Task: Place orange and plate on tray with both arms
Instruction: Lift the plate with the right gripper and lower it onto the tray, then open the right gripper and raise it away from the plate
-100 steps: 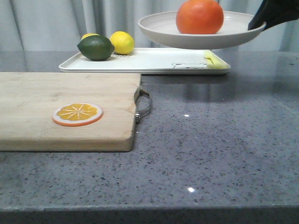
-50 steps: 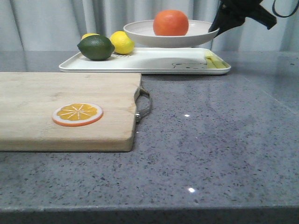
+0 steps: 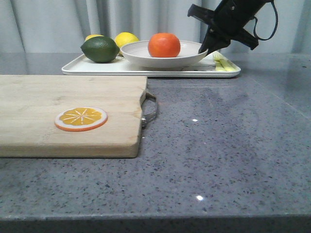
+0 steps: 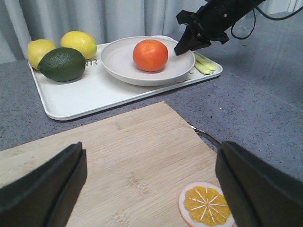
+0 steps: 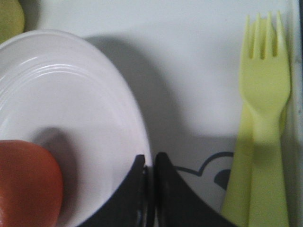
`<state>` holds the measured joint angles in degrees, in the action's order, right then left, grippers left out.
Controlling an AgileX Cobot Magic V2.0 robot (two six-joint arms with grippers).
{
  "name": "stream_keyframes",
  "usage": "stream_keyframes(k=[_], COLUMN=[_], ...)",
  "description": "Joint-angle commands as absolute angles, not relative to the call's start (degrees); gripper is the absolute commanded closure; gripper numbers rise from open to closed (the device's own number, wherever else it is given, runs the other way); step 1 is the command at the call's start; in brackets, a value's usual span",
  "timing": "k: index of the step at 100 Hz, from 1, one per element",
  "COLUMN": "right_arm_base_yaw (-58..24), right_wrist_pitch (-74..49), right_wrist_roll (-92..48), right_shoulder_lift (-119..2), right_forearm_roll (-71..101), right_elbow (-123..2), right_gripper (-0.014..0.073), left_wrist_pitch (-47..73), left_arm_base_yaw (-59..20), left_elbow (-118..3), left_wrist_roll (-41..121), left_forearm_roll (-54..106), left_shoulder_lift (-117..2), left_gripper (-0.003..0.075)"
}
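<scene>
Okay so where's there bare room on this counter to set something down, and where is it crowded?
The grey counter right of the cutting board is bare, up to the tray. The board is bare around the orange slice. The tray is crowded: lime, lemons, plate with the orange, a yellow fork, and the right gripper on the plate's rim.

We see the orange [image 3: 164, 44] in the plate [image 3: 141, 54], on the tray [image 3: 97, 69] at the table's [image 3: 233, 145] back. Left of the plate sit a lime [image 3: 100, 49] and lemons [image 3: 126, 38]; right, a fork [image 3: 221, 63]. In front lies a board [image 3: 58, 104] bearing a slice [image 3: 80, 119].
</scene>
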<state>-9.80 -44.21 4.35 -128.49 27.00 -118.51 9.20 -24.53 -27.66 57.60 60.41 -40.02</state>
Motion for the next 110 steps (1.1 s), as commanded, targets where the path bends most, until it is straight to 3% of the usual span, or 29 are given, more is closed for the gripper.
stream_keyframes(k=[1, 110], right_arm_base_yaw=[-9.7, -9.7], right_wrist_pitch=[-40.6, -37.6], right_wrist_roll=[4.1, 4.4], right_shoulder_lift=[-125.1, -126.7], right_forearm_roll=[29.5, 29.7], right_elbow=[-121.1, -121.1], right_gripper=[0.0660, 0.0660], left_wrist_pitch=[6.8, 6.8], left_arm_base_yaw=[-24.2, -24.2], left_elbow=[-29.2, -29.2], left_wrist_roll=[57.0, 57.0], left_forearm_roll=[61.8, 62.1], left_shoulder_lift=[-39.8, -39.8], left_gripper=[0.0186, 0.0186])
